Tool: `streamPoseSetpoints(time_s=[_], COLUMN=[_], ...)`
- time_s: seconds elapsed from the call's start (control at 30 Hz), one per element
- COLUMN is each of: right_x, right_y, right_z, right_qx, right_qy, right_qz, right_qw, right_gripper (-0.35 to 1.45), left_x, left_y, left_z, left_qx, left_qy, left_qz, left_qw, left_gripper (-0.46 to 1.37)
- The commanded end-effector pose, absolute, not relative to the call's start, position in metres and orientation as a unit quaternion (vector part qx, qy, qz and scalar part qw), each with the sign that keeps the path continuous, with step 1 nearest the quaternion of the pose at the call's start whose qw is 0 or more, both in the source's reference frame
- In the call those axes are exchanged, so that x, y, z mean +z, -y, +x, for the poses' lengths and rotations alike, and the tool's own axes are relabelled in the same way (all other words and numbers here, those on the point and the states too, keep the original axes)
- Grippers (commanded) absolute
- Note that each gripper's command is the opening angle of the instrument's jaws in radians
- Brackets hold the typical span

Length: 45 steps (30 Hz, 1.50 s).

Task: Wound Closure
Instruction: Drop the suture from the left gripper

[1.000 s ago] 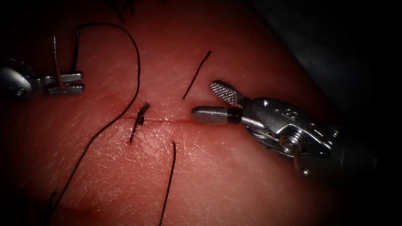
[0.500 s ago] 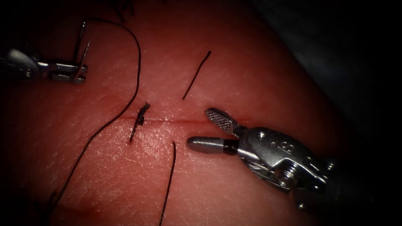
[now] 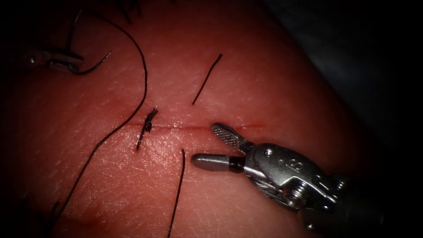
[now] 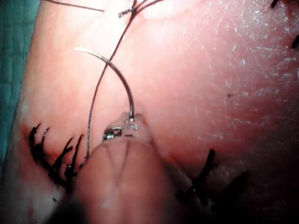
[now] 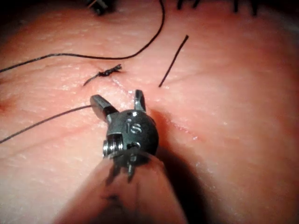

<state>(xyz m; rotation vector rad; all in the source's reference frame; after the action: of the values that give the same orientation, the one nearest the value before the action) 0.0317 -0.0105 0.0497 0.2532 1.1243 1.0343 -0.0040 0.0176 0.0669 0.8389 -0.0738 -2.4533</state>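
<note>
The tissue (image 3: 246,79) carries a thin horizontal cut (image 3: 194,127) with one knotted stitch (image 3: 149,121) at its left end. Far to the upper left, my left tool (image 3: 66,59) is shut on the curved needle (image 3: 94,65). In the left wrist view the jaws (image 4: 128,122) hold the needle (image 4: 117,74) near its middle, and one part arcs free above the tissue. A long thread (image 3: 143,75) runs from there past the knot toward the lower left. My right tool (image 3: 203,144) stands open just below the cut and holds nothing; it is also seen in its own wrist view (image 5: 117,98).
Two loose thread pieces lie near the cut, one above (image 3: 207,79) and one below (image 3: 178,189), the latter close to the right tool's lower jaw. Finished dark stitches (image 4: 51,154) sit beside the left tool's shaft. The tissue's edge falls off at the upper right (image 3: 317,57).
The right tool, open throughout, has moved down and left across the cut. The left tool has drawn back up and left and turned the needle in its jaws.
</note>
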Motion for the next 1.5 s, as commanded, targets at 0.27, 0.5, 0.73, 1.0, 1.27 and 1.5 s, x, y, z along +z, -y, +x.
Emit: streamPoseSetpoints(time_s=[0.27, 0.5, 0.73, 1.0, 1.27, 1.5], right_x=[0.0493, 0.0493, 0.0494, 0.0494, 0.0495, 0.0497], right_y=[0.0109, 0.0112, 0.0112, 0.0113, 0.0113, 0.0112], right_z=[0.0318, 0.0318, 0.0318, 0.0318, 0.0316, 0.0315], right_qx=[0.466, 0.465, 0.465, 0.465, 0.464, 0.464], right_qy=[-0.509, -0.51, -0.51, -0.51, -0.511, -0.511], right_qz=[0.115, 0.115, 0.115, 0.115, 0.115, 0.115], right_qw=[0.714, 0.714, 0.714, 0.714, 0.715, 0.715], right_gripper=[0.95, 0.95, 0.95, 0.95, 0.94, 0.93], left_x=[0.0667, 0.0667, 0.0665, 0.0666, 0.0655, 0.0638], left_y=[-0.0174, -0.0173, -0.0172, -0.0167, -0.016, -0.0155], left_z=[-0.0043, -0.0044, -0.0048, -0.0049, -0.0043, -0.0044], left_qx=[-0.912, -0.909, -0.91, -0.915, -0.923, -0.922], left_qy=[-0.028, -0.056, -0.073, -0.11, -0.132, -0.132], left_qz=[0.266, 0.243, 0.23, 0.236, 0.244, 0.271], left_qw=[0.312, 0.333, 0.339, 0.307, 0.266, 0.243], left_gripper=[-0.35, -0.35, -0.35, -0.35, 0.93, 1.14])
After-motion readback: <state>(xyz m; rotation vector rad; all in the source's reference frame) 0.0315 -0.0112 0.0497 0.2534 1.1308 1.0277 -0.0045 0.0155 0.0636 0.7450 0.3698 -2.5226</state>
